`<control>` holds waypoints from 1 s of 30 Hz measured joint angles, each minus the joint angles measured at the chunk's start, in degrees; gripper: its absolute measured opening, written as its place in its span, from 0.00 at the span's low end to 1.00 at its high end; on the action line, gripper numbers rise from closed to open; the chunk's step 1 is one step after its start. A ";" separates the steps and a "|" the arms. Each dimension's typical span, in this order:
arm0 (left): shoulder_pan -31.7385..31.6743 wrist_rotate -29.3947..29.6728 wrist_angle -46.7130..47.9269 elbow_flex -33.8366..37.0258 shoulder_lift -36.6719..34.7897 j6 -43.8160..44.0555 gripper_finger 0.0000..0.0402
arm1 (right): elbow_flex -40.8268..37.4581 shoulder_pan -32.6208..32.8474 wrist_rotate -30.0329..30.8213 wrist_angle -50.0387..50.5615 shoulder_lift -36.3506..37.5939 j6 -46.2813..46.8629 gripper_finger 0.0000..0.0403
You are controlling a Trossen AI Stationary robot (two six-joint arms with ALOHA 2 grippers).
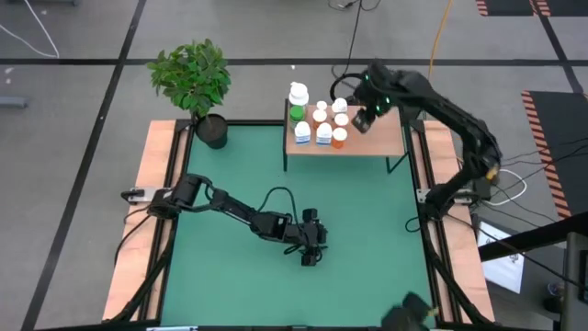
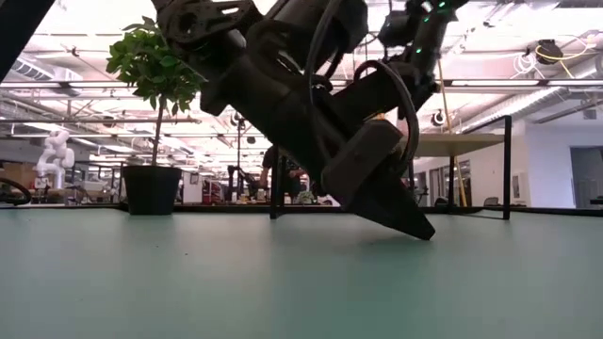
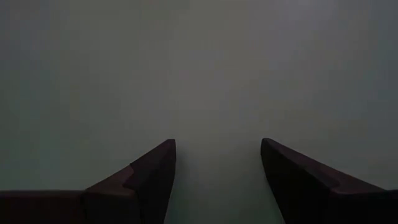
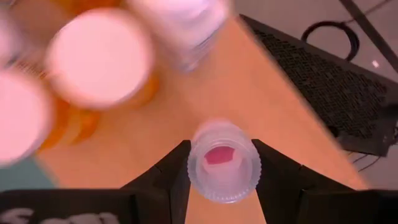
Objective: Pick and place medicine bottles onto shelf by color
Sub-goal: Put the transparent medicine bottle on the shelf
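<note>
The right gripper [image 4: 221, 163] holds a small clear bottle [image 4: 222, 163] between its fingers above the shelf [image 4: 236, 87]; released carelessly, it may topple crowded neighbours. The left gripper's [image 3: 217, 168] fingers gape empty over the surface [image 1: 367, 239].

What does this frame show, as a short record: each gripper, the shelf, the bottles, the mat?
right gripper: over the shelf, fingers around a clear-capped bottle with a pink patch
left gripper: open, empty, low over the green mat
bottles on shelf: clustered at its left end, white, orange and green among them
bottles on mat: none visible
potted plant: at the mat's far left corner
</note>
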State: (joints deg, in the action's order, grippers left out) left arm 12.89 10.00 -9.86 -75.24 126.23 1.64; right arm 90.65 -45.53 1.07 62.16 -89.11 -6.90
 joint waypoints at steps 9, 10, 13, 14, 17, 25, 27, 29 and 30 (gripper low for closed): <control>0.28 1.39 0.24 1.33 -0.17 0.52 0.60 | 12.57 -5.09 -5.53 6.80 -12.87 -2.63 0.34; 0.28 1.39 0.33 1.35 -0.17 0.52 0.60 | 12.72 -5.20 -6.05 7.12 -13.27 -2.84 0.34; 0.28 1.41 0.50 1.38 -0.17 0.50 0.60 | 12.85 -5.15 -6.02 7.55 -13.75 -3.28 0.35; 0.28 1.42 0.53 1.38 -0.16 0.50 0.60 | 12.81 -5.15 -5.99 7.61 -13.66 -3.46 0.35; 0.27 1.42 0.53 1.40 -0.10 0.40 0.60 | 12.60 -5.15 -6.20 8.02 -12.88 -3.50 0.35; 0.21 1.42 0.15 1.49 0.00 0.19 0.60 | 12.42 -4.99 -8.75 9.74 -11.44 -4.30 0.35; 0.21 1.42 0.15 1.49 0.03 0.25 0.60 | 12.42 -4.99 -8.75 8.58 -11.45 -4.30 0.35; 0.21 1.42 0.18 1.49 0.05 0.29 0.60 | 12.42 -4.99 -8.75 8.05 -11.35 -4.30 0.35; 0.21 1.42 0.22 1.49 0.05 0.33 0.60 | 12.42 -4.99 -8.75 7.97 -11.35 -4.30 0.35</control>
State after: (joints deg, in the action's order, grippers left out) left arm 13.10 11.42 -9.64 -73.76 126.28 1.97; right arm 103.07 -50.52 -7.68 70.13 -100.47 -11.20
